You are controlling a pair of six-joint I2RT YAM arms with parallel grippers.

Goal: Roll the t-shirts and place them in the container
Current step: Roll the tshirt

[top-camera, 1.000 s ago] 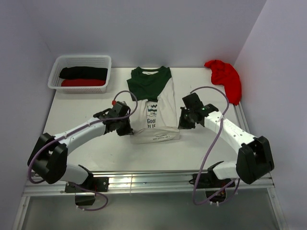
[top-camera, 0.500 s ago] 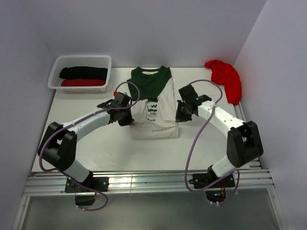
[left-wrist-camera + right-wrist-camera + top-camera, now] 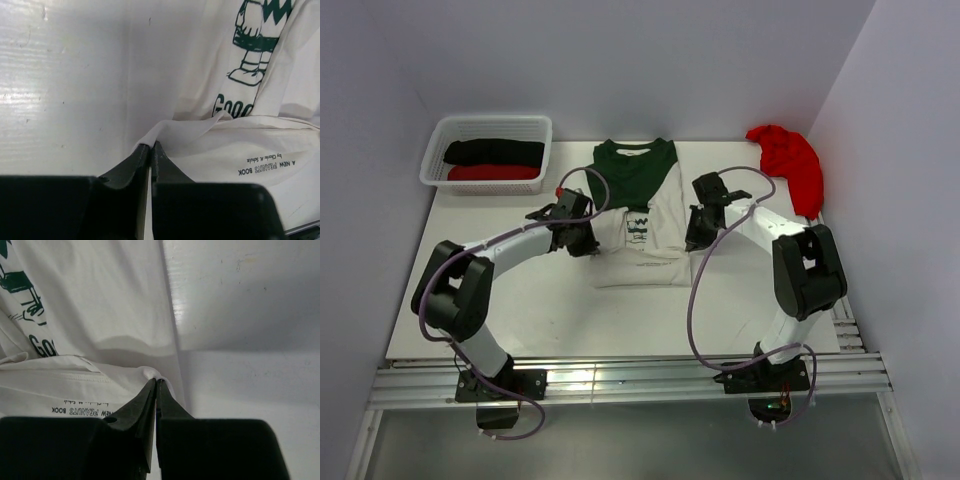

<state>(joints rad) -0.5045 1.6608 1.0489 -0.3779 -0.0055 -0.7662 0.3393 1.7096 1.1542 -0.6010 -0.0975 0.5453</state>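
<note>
The cream t-shirt (image 3: 642,225) with dark green sleeves and collar lies on the table, its bottom part folded up over the cartoon print. My left gripper (image 3: 582,240) is shut on the folded hem's left corner; in the left wrist view (image 3: 150,146) cream cloth (image 3: 200,132) sits pinched between its fingers. My right gripper (image 3: 695,236) is shut on the right corner, as the right wrist view (image 3: 156,381) shows on the cloth (image 3: 100,325). A plain red t-shirt (image 3: 790,163) lies crumpled at the far right. A black roll (image 3: 493,151) and a red roll (image 3: 494,172) lie in the basket.
A white mesh basket (image 3: 435,150) stands at the back left corner. Walls close in the table on the left, back and right. Purple cables loop over both arms. A metal rail runs along the near edge.
Both grippers have carried the shirt's bottom hem away from the near edge, towards the collar. The folded part now covers more of the print and the shirt looks shorter.
</note>
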